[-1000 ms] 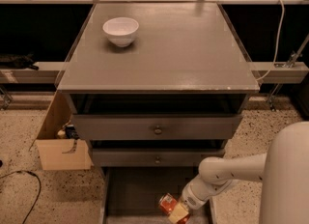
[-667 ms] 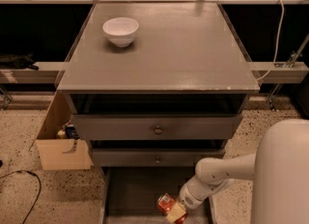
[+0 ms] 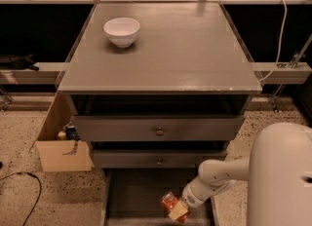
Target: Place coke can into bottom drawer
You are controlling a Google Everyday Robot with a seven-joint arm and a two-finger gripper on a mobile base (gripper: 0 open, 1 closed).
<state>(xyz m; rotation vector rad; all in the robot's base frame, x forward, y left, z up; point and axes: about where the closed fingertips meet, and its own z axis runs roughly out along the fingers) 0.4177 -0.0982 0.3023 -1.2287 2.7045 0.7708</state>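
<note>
The coke can is a small red can, tilted, held low over the dark floor of the open bottom drawer. My gripper is at the end of the white arm that reaches in from the lower right, and it is shut on the can. The can sits inside the drawer's outline, near its right front part. I cannot tell whether the can touches the drawer floor.
Two grey drawers with round brass knobs are above the open drawer. A white bowl stands on the cabinet top. An open cardboard box sits on the floor at the left. My white body fills the lower right.
The arm and the held can have shifted slightly left and down inside the drawer. The cabinet, the bowl and the box have not moved.
</note>
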